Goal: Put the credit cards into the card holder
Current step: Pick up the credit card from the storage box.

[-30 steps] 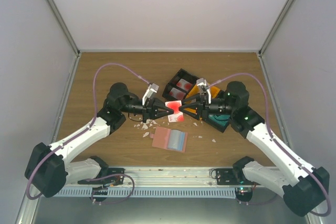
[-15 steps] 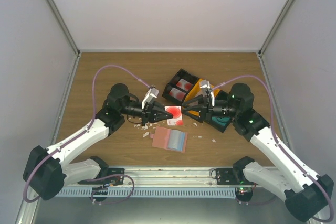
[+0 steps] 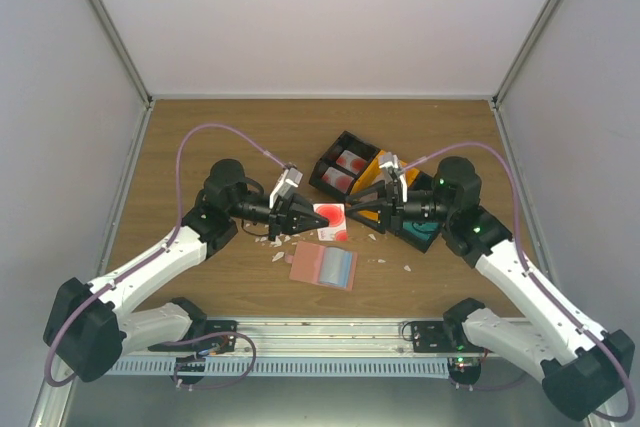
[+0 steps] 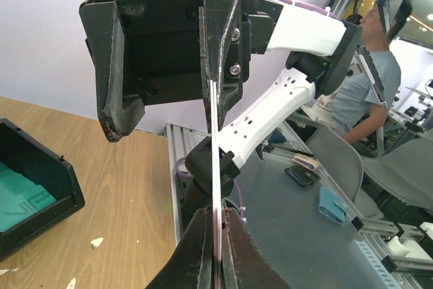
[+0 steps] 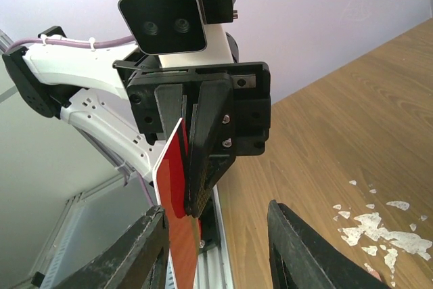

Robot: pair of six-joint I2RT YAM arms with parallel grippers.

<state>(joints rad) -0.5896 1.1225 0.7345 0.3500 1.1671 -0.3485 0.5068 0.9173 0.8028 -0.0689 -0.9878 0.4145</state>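
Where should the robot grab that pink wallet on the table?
Probably by its edge nearest the right arm, coming down from above with the open right gripper. The card holder lies flat on the table, so only its thin edges offer a pinch. The left gripper is busy holding a card.

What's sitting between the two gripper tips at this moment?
A red-and-white credit card, pinched on edge by the left gripper. The right gripper is open at its far side. The top external view shows this, and both wrist views agree.
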